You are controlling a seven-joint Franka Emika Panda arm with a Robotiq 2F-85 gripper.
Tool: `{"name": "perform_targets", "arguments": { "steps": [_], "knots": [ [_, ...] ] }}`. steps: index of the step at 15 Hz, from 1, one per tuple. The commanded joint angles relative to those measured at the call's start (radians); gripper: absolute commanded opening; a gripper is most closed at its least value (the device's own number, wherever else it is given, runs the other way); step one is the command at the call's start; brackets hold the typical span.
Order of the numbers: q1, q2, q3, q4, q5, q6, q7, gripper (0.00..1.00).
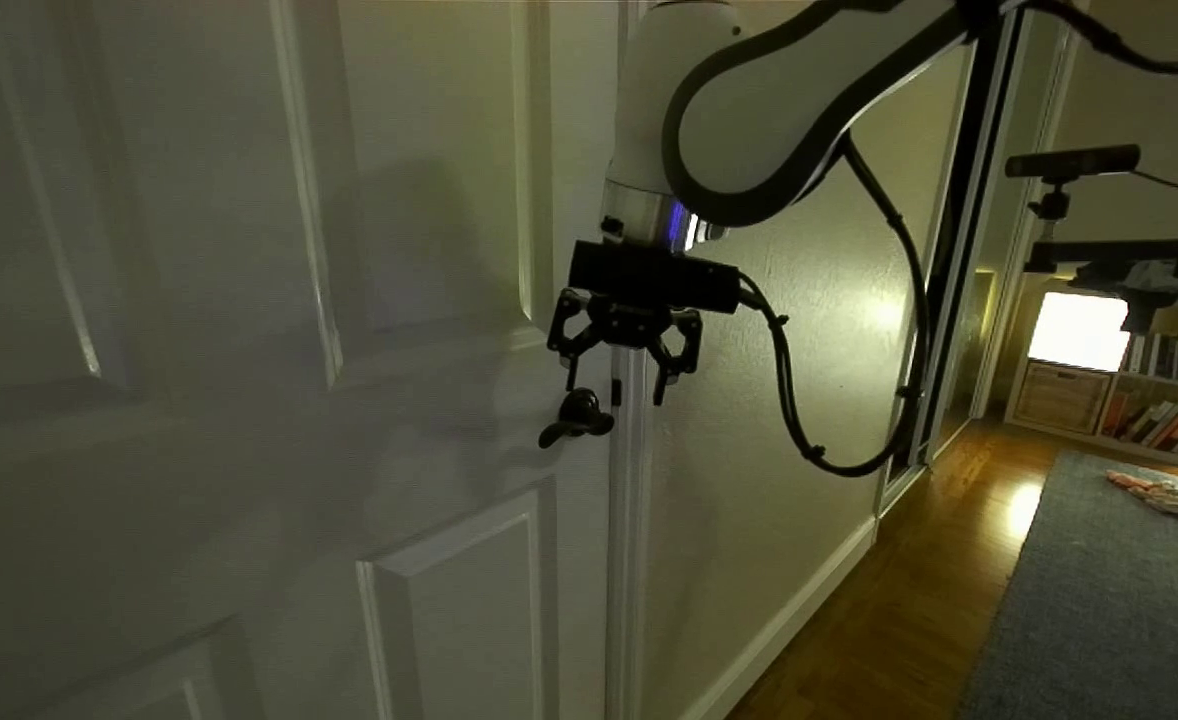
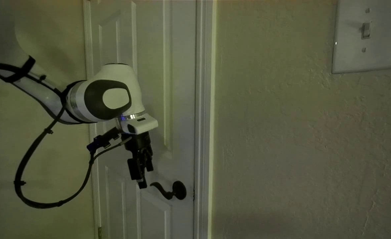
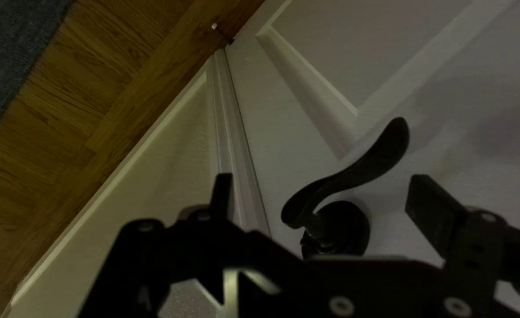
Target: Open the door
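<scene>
We have Robotiq gripper (image 1: pixel 615 393) spread wide near dark lever handle (image 3: pixel 352 176), presumably to straddle it; panelled door (image 1: pixel 279 420) looks shut.

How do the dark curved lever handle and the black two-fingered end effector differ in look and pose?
The dark curved lever handle sweeps smoothly from a round base; the black two-fingered end effector is angular and jointed. The handle is fixed to the white panelled door; the end effector hangs from the white robot arm. The handle runs sideways; the end effector's fingers point down. Both look dark.
</scene>
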Motion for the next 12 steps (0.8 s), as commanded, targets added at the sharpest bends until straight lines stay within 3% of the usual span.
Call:
{"name": "perform_targets", "arguments": {
  "steps": [1,4,5,6,9,11,12],
  "knots": [
    [0.019,0.065,-0.027,0.064,0.017,0.034,0.045,1.00],
    [0.006,0.110,-0.028,0.092,0.043,0.063,0.050,1.00],
    [0.004,0.123,-0.027,0.101,0.055,0.072,0.046,0.94],
    [0.002,0.141,-0.026,0.114,0.070,0.081,0.043,0.74],
    [-0.001,0.180,-0.021,0.151,0.111,0.108,0.035,0.54],
    [-0.001,0.196,-0.021,0.175,0.130,0.128,0.031,0.85],
    [0.000,0.202,-0.020,0.185,0.137,0.134,0.028,0.92]
  ]
}}
